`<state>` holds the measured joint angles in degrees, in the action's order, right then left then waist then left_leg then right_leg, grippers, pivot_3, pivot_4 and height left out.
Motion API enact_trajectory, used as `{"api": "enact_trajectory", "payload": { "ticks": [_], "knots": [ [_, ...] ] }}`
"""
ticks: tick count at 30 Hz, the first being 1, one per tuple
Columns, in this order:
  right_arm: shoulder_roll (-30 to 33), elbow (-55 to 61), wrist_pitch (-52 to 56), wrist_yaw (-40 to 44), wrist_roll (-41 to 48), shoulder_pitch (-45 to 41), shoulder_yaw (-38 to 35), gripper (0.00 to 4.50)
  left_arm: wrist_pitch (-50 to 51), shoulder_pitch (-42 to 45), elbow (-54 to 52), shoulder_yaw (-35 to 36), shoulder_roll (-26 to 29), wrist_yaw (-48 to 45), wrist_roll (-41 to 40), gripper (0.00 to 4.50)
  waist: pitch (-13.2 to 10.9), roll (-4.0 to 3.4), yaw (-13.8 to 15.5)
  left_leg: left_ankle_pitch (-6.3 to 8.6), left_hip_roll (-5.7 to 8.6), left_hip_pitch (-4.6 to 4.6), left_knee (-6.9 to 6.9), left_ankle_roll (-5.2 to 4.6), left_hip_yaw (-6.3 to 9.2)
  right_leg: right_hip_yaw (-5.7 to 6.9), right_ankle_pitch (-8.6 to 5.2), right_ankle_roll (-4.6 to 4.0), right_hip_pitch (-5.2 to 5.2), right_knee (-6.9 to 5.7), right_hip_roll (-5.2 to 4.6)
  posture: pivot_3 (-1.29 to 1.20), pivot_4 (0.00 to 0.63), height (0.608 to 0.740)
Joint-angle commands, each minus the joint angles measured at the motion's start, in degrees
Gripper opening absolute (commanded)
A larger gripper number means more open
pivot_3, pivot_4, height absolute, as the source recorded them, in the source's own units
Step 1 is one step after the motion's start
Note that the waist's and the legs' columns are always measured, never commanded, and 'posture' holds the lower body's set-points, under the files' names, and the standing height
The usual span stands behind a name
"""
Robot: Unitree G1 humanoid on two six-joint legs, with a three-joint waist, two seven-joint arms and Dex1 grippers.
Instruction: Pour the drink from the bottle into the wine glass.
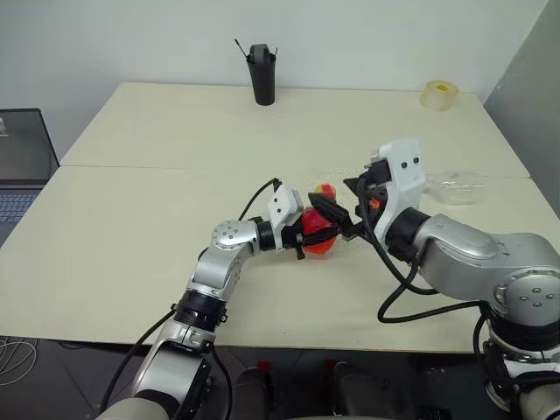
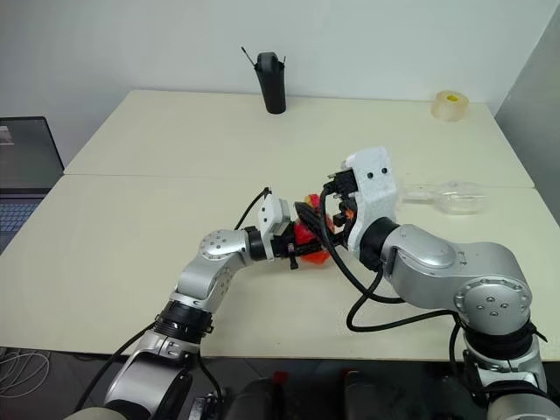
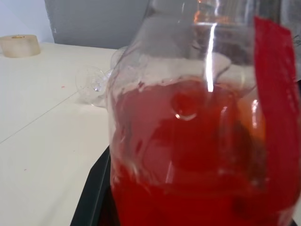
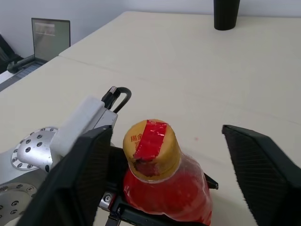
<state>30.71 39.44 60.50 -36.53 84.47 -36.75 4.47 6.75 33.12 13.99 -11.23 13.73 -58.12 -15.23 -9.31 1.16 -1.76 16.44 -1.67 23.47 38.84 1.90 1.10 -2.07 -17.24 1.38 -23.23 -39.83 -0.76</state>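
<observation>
bottle [image 4: 160,174] is small clear plastic, narrow neck, yellow cap [image 4: 151,143] with a red strip across the top, and a red label stripe down one side that i get in the left wrist view. it sits upright above the near middle of the surface [image 1: 131,227], just in front of me. the drink [image 3: 188,155] in it is bright translucent red-pink and fills roughly the lower two thirds, clear plastic above the liquid line, cap on.

left gripper [image 1: 308,236] comes in level from my left, fingers narrow and clamped on the bottle's lower body. right gripper [image 4: 164,160] is over the top of it: its two black fingers [image 4: 263,174] stand wide, one on each side of the cap, apart from it, nothing held.

glass [image 1: 459,185] is lying on its side on the surface off to my right, well apart from the bottle, stem pointing toward the middle. clear; i see no liquid in it.

other stuff: black cup [image 1: 261,74] at the far edge with a couple of thin sticks poking out of it, tape roll [image 1: 439,94] at the far right corner, laptop [image 1: 22,166] off the left edge of the surface. none of it is near the bottle. between bottle and glass i have my own right arm.
</observation>
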Motion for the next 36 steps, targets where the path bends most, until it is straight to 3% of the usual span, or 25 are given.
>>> {"api": "enact_trajectory", "payload": {
  "ticks": [1, 4, 5, 11, 14, 18, 23, 30, 36],
  "knots": [
    [-0.2, 0.2, -1.2, 0.5, 0.0, -1.1, 0.9, 2.5, -1.5, 0.7, -2.5, 0.9, 0.2, 0.0, -0.4, 1.58, 0.0, 0.0, 0.0, 0.0, 0.0, 0.0, 0.0, 0.0, 0.01, 0.01, 0.0, 0.0, 0.0, 0.0, 0.0, 0.0, 0.15, 0.74],
    [0.1, -0.4, -1.1, 0.9, -0.1, -1.2, 1.5, 1.41, -1.5, 0.8, -2.3, 1.1, 0.3, 0.3, -0.4, 1.58, 0.0, 0.0, 0.0, 0.0, 0.0, 0.01, 0.0, 0.0, 0.0, 0.0, 0.0, 0.0, 0.0, 0.0, -0.01, 0.0, 0.15, 0.74],
    [0.2, -0.5, -0.9, 1.1, -0.2, -1.3, 1.6, 1.22, -1.5, 0.8, -2.3, 1.1, 0.3, 0.3, -0.4, 1.58, 0.0, 0.0, 0.0, 0.0, 0.0, 0.01, 0.0, 0.0, 0.0, 0.0, 0.0, 0.0, 0.0, 0.01, -0.01, 0.0, 0.15, 0.74],
    [1.3, -1.5, -0.3, 5.8, -2.5, -2.5, 2.1, 1.22, -1.6, 0.7, -2.7, 1.3, 0.1, 0.6, -0.7, 1.58, 0.0, 0.0, 0.0, 0.0, 0.0, 0.02, 0.0, 0.0, 0.01, 0.01, 0.0, 0.0, 0.0, 0.01, -0.01, 0.0, 0.15, 0.74],
    [5.9, -0.6, -3.5, 24.7, -11.1, -3.1, 2.2, 1.22, -1.3, 0.6, -3.3, 1.0, -0.4, 0.1, -1.4, 1.58, 0.0, -0.02, 0.1, 0.0, 0.02, 0.03, 0.0, 0.0, 0.01, 0.03, 0.0, 0.0, 0.0, 0.04, -0.01, 0.0, 0.15, 0.74],
    [12.5, -6.2, -11.3, 60.5, -19.6, -2.9, 3.8, 1.22, 0.0, 0.6, -3.8, 0.2, -0.1, -3.0, -2.7, 1.58, 0.0, -0.01, 0.1, 0.01, 0.09, 0.06, 0.0, -0.01, 0.04, 0.08, 0.0, 0.01, 0.01, 0.16, 0.0, 0.0, 0.15, 0.74],
    [13.5, -25.0, -24.1, 91.3, -38.1, -9.8, 13.5, 1.22, 2.1, 0.9, -5.4, -0.6, -0.3, -5.4, -3.5, 1.56, 0.0, -0.05, -0.2, 0.01, 0.14, -0.05, 0.0, -0.02, -0.08, 0.04, 0.04, 0.0, 0.02, 0.17, 0.17, 0.0, 0.15, 0.74],
    [7.1, -41.9, -29.4, 110.1, -49.4, -17.7, 17.9, 1.22, 4.1, -0.5, -8.0, -0.2, 0.1, -5.3, -3.6, 1.56, -0.1, -0.08, 0.1, 0.02, -0.05, -0.08, -0.02, -0.03, 0.0, -0.03, 0.05, -0.08, -0.02, 0.1, 0.3, 0.0, 0.15, 0.74],
    [3.7, -46.9, -28.3, 113.0, -55.3, -20.2, 17.2, 1.22, 5.2, -1.2, -9.6, -0.1, 0.0, -4.6, -3.6, 1.55, -0.1, -0.08, 0.1, 0.01, -0.01, -0.06, 0.04, -0.01, -0.03, -0.02, 0.05, -0.05, -0.02, 0.05, -0.05, 0.0, 0.15, 0.74]
  ]
}}
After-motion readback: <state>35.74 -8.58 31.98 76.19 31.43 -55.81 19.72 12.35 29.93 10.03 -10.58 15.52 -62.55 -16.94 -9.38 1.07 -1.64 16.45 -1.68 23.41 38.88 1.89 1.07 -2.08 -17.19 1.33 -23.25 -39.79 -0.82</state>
